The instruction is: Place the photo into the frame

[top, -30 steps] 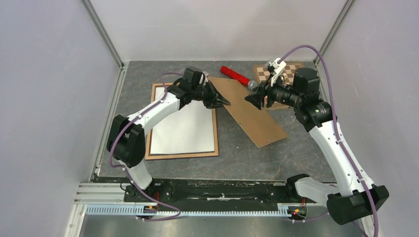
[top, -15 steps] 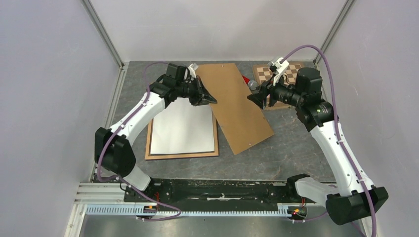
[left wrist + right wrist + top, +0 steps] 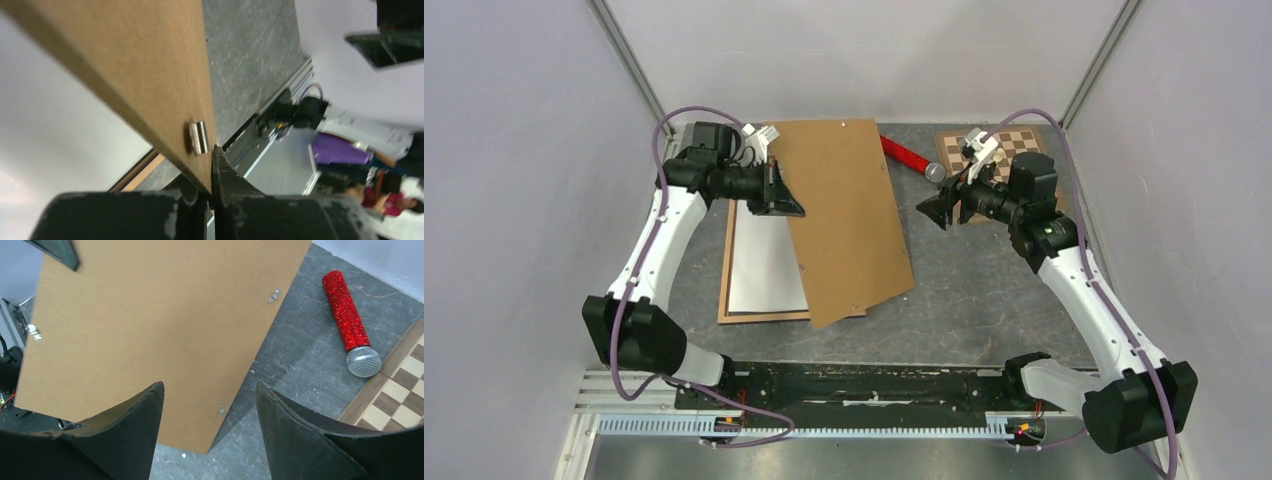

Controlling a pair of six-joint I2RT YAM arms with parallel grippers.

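Note:
The frame point(image 3: 764, 317) lies flat at the left of the table, its light brown wood face up. The photo point(image 3: 764, 265) rests inside its border, white reverse up. My left gripper point(image 3: 796, 210) is shut on the left edge of a brown fibreboard panel point(image 3: 849, 215), which it holds tilted above the frame's right half. In the left wrist view the panel point(image 3: 150, 60) sits between the jaws beside a metal clip point(image 3: 198, 137), with the photo point(image 3: 50, 150) below. My right gripper point(image 3: 936, 210) hangs open to the right of the panel point(image 3: 160, 330), apart from it.
A red glitter microphone point(image 3: 907, 157) lies at the back, just right of the panel. A wooden chessboard point(image 3: 999, 145) sits in the back right corner, under the right wrist. White walls close off the sides and back of the grey table point(image 3: 984, 300).
My left arm has swung the panel leftward, from the table's middle to over the frame. The right gripper's jaws have opened wider and it has moved slightly lower.

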